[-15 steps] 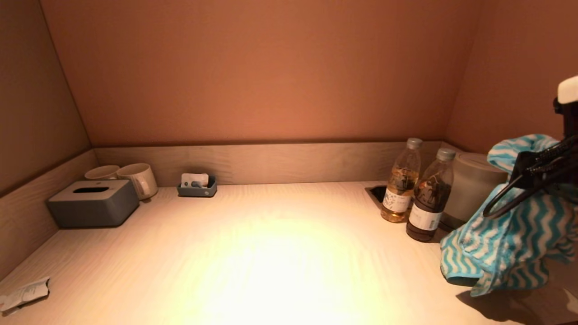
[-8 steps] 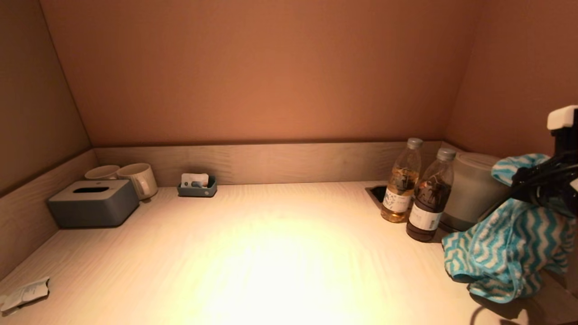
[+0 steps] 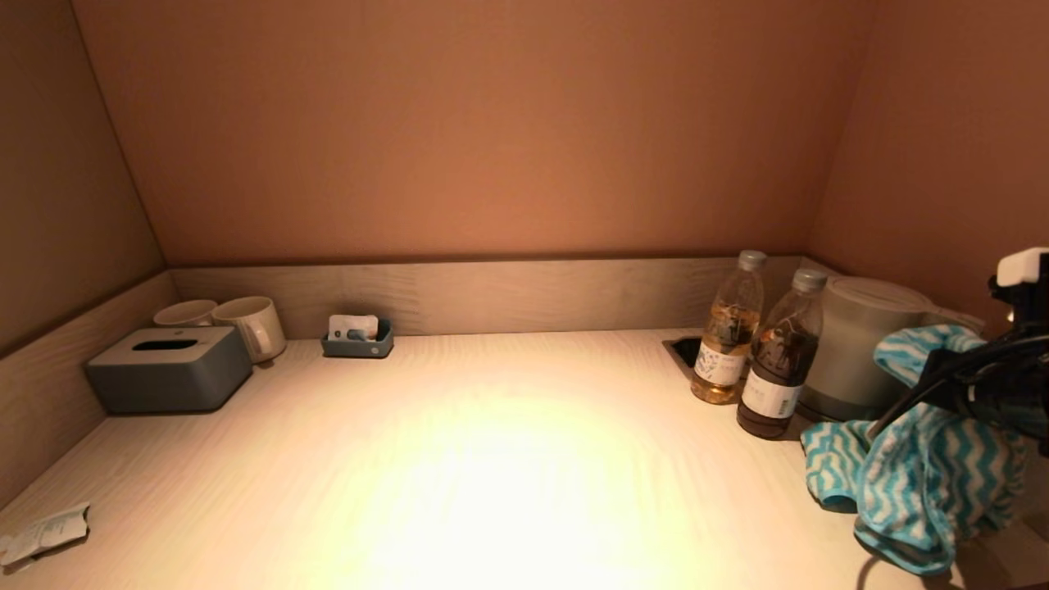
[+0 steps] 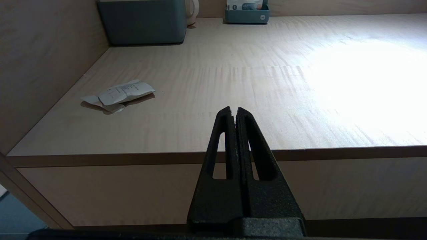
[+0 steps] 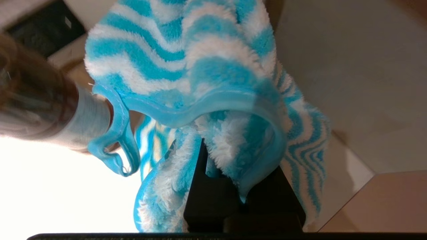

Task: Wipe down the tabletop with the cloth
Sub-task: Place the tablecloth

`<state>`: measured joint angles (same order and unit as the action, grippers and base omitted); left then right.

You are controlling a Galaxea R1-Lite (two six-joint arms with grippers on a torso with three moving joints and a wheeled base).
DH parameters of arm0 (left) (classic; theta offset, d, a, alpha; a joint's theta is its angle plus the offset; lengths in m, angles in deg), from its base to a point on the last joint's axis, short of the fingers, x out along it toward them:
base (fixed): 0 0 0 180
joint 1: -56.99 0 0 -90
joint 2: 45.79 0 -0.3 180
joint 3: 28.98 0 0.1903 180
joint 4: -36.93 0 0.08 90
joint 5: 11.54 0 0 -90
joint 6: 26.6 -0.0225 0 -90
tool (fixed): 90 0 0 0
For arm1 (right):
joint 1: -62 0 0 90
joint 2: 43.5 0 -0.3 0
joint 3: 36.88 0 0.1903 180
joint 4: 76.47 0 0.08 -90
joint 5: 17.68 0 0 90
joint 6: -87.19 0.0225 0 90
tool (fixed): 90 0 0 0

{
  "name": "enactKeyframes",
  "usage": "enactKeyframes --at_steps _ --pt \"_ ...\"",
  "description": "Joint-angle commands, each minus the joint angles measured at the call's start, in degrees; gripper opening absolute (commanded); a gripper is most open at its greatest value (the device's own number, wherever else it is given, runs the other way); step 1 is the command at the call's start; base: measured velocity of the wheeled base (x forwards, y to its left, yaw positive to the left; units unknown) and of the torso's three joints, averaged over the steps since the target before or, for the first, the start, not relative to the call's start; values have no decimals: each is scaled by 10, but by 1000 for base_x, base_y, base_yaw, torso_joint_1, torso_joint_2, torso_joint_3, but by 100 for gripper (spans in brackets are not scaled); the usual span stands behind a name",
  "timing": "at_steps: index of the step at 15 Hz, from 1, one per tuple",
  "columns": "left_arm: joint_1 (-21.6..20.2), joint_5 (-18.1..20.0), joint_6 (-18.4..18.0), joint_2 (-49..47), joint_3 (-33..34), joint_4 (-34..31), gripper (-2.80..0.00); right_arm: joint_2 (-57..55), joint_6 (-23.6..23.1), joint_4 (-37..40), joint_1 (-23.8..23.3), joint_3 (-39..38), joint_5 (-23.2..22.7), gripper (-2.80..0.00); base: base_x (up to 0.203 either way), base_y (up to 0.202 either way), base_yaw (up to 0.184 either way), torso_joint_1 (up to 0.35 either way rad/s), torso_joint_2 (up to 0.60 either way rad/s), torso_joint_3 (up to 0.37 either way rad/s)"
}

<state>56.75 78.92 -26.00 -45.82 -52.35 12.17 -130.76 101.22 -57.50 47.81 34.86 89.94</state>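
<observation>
Right end effector (image 3: 951, 385) is clamped on the striped cloth (image 3: 918, 467) low over the surface (image 3: 492, 459) by the bottles (image 3: 778, 369), while the left end effector (image 4: 233, 111) sits closed at the front edge.

open middle tabletop (image 3: 508, 459), bottles (image 3: 778, 365) right

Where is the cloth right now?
Head view, far right: the cloth hangs from the right gripper, its lower end at the tabletop, beside the dark bottle and kettle.
</observation>
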Motion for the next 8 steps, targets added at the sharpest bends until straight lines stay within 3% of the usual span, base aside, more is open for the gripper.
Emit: enactKeyframes --at_steps 1,8 --pt "0 1 0 0 0 0 -280 -10 0 -1 -5 -9 -22 -280 0 0 0 0 0 0" --pt "0 1 0 0 0 0 -280 -52 -12 -17 -53 -10 -48 -280 0 0 0 0 0 0"
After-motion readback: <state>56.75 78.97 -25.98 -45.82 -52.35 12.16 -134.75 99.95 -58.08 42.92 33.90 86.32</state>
